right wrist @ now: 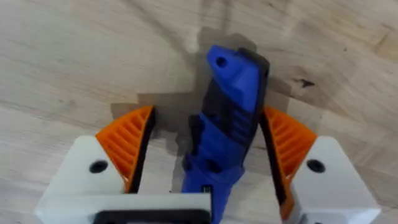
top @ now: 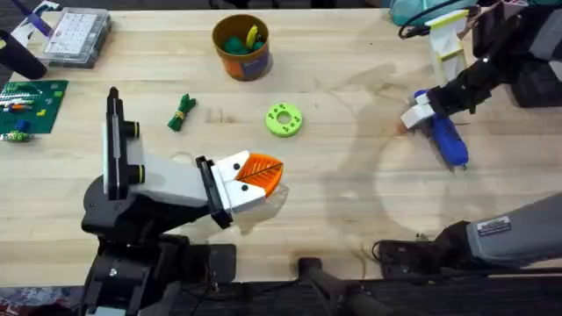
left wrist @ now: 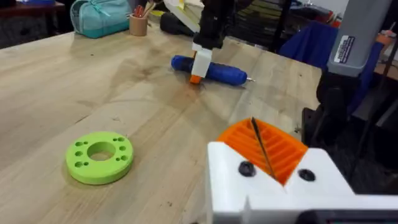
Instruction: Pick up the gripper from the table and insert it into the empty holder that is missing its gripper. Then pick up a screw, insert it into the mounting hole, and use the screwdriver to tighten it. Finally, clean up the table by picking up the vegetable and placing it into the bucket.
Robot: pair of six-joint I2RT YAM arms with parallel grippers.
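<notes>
Lying between right end effector point(right wrist: 205, 155) pads, screwdriver point(right wrist: 227, 118)

Screwdriver point(right wrist: 227, 118) runs off the wrist view's edge between the right gripper point(right wrist: 208, 146) fingers, its bit end unseen there; overhead, that gripper covers the screwdriver's rear end. Bucket point(top: 241, 54) contents too small to identify.

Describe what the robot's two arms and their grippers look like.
Both grippers, left gripper and right gripper, have white blocky fingers with orange ribbed pads and small black screws. The right arm is grey and black with a white printed label.
</notes>
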